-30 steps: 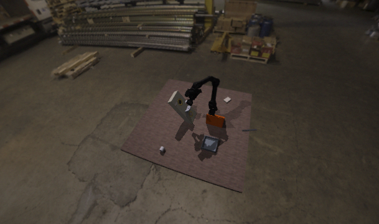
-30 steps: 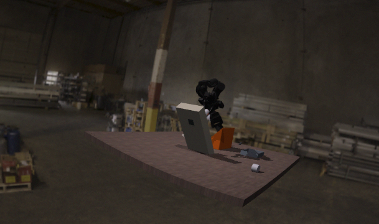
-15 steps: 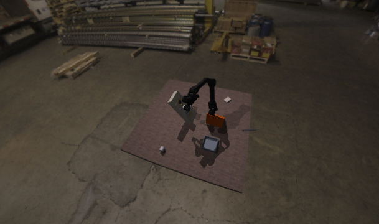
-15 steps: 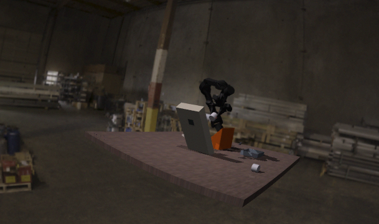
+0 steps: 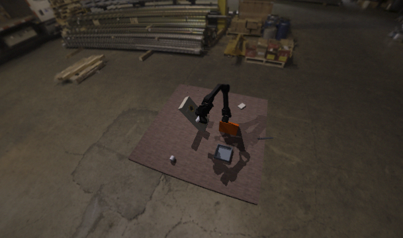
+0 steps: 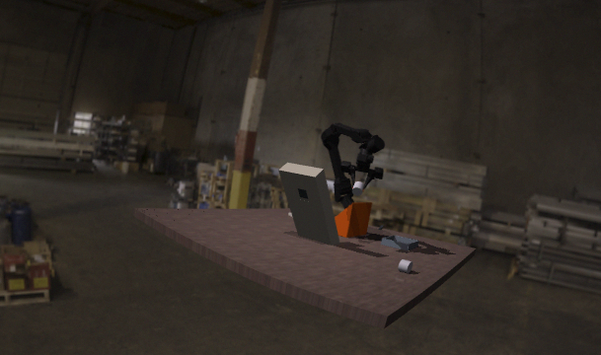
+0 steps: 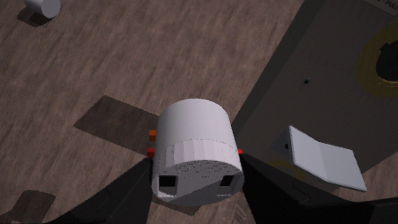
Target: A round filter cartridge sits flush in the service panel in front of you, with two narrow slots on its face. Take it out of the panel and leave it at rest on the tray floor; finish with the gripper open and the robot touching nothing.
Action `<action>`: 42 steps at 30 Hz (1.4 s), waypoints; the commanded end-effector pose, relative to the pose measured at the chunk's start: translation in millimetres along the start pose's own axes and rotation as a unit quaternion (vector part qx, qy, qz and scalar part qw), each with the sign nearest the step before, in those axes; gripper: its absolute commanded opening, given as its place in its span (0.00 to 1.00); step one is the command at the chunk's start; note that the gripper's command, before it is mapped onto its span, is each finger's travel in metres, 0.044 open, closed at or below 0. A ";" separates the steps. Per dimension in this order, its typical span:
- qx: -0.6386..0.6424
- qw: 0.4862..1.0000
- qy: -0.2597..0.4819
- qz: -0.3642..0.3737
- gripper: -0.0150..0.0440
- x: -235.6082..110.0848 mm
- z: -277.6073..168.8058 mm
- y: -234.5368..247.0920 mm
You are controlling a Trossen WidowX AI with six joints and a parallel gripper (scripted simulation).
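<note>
The white round cartridge (image 5: 197,119) (image 6: 357,187) (image 7: 196,122) is out of the panel, with two dark slots on the end facing the wrist camera. My gripper (image 7: 196,163) is shut on its sides and holds it in the air beside the panel. The grey service panel (image 5: 189,115) (image 6: 310,214) (image 7: 327,100) leans back. Its round opening (image 5: 191,108) (image 7: 391,62), ringed in yellow, is dark and empty. The blue-grey tray (image 5: 223,153) (image 6: 399,245) stands apart from the gripper, with nothing seen in it; it is out of the wrist view.
An angled light-grey bracket (image 7: 327,160) sticks out from the upper part of the panel. An orange block (image 5: 228,128) (image 6: 355,221) stands by the arm's base, between panel and tray. Another white cylinder (image 5: 172,158) (image 6: 405,266) (image 7: 46,6) lies on the table. A white flat piece (image 5: 241,106) and thin rod (image 5: 265,138) lie farther off.
</note>
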State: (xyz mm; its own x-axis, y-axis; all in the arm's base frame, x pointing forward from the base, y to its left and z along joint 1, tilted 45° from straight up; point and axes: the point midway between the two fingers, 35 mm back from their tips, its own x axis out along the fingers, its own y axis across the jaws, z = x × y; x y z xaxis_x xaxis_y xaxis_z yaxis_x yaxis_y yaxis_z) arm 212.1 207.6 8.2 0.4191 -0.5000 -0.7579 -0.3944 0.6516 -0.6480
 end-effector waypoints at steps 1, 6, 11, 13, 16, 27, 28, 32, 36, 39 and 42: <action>-0.082 0.995 -0.003 0.050 0.25 -7.2 -7.0 36.5; -0.192 0.974 -0.008 0.116 0.25 -17.3 -21.3 83.2; -0.298 0.938 -0.020 0.178 0.25 -28.9 -39.6 126.0; -0.312 0.932 -0.022 0.186 0.25 -30.6 -42.4 131.6; -0.312 0.932 -0.022 0.186 0.25 -30.6 -42.4 131.6; -0.400 0.884 -0.028 0.241 0.25 -14.7 -108.0 185.2; -0.411 0.877 -0.029 0.247 0.25 -12.6 -116.3 190.0; -0.452 0.850 -0.029 0.269 0.25 -3.6 -150.0 205.7; -0.492 0.820 -0.027 0.291 0.25 6.2 -184.0 216.1; -0.521 0.797 -0.025 0.305 0.25 14.0 -209.3 220.2; -0.548 0.773 -0.022 0.318 0.25 21.6 -232.8 221.4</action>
State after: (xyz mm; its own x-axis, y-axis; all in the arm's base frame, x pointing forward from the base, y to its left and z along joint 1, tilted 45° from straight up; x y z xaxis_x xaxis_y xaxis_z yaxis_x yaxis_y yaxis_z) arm -40.9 221.6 -161.8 -0.0883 -0.2382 -0.9672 -0.9910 -0.0772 0.1095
